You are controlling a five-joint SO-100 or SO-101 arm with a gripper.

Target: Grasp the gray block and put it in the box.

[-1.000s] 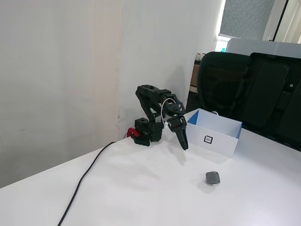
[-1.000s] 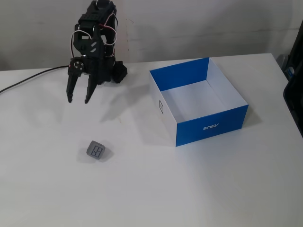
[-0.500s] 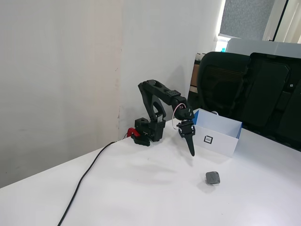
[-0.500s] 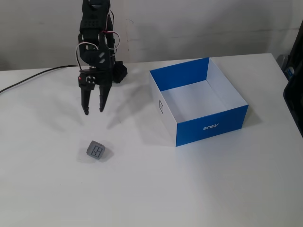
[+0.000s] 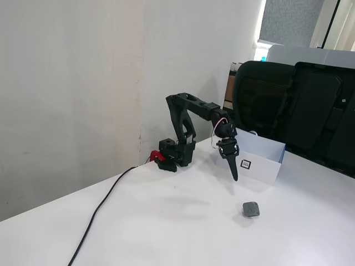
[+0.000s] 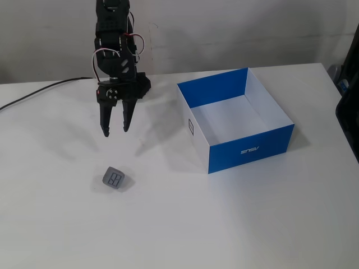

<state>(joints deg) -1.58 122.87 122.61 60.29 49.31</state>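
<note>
Gripper [image 6: 115,131]: seen pointing down above the white table [image 6: 235,224], fingers parted with a narrow gap, nothing held.
Gray block [image 6: 115,179]: shown lying on the table, below the gripper tips in a fixed view, untouched.
Box [image 6: 251,148]: open-topped, placed to the right, well apart from the block.

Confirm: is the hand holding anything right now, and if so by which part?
Nothing is held. The hand hangs open above the table, fingers apart with bare space between them. The gray block lies on the table, clear of the fingertips.
</note>
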